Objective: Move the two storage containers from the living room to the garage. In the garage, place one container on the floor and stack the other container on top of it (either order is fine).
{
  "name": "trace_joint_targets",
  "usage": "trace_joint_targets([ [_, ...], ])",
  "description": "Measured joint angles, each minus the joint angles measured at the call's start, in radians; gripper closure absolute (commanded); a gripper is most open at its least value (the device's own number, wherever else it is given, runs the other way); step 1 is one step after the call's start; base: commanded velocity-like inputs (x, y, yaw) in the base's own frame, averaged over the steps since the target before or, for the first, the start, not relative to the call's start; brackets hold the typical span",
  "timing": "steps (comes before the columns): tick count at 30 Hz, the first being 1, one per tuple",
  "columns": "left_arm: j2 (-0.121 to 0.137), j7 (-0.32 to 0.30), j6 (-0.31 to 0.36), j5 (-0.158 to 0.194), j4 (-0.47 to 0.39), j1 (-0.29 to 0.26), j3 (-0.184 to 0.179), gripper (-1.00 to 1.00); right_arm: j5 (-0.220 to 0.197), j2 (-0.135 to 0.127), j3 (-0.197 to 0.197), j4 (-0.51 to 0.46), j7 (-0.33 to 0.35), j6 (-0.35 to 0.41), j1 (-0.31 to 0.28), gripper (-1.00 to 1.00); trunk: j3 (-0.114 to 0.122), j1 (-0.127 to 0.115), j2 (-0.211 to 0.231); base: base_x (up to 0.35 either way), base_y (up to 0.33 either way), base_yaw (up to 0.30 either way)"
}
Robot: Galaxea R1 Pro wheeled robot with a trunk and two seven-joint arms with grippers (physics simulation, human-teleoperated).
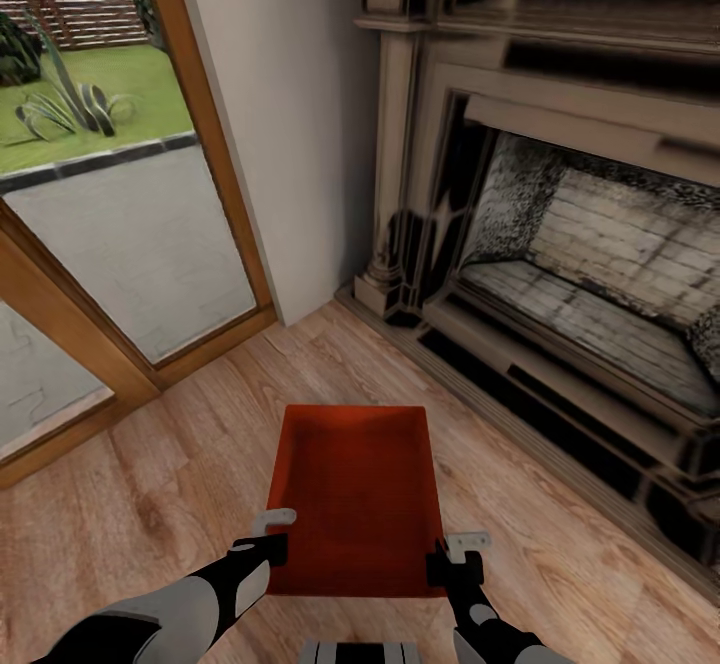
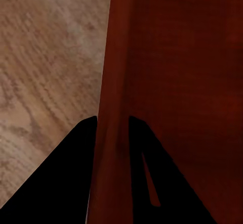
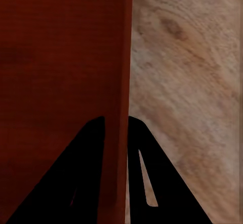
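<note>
One storage container shows, an orange-red lidless bin held low over the light wood-plank floor of the living room, straight ahead of the robot and between its two arms. Its long axis runs near to far, away from the robot toward the corner of the room, with the open top facing up and the far short wall pointing at the pale wall between the doors and the fireplace. Whether its base touches the planks or hangs just above them is hard to judge from the head view.

The left end effector grips the container's left long wall near its near end; in the left wrist view its two dark fingers sit either side of that wall, closed onto it. The right end effector does the same on the right long wall, and the right wrist view shows its fingers pinching the thin red wall between them.

Far and to the right stands the brick fireplace with its raised hearth edge running diagonally past the container's right side, with open floor between them. Far and to the left are the wood-framed glass doors, with lawn and a spiky plant outside. No writing or label can be read on anything.
</note>
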Motion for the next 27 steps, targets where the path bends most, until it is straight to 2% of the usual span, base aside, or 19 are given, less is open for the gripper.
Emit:
trace_joint_targets([
  [27,0.000,0.000,0.000,0.000,0.000,0.000,0.000,1.00,-0.005,0.001,0.005,0.000,-0.001,0.000,0.000,1.00,0.085,-0.104,0.189,0.000,0.000,0.000],
])
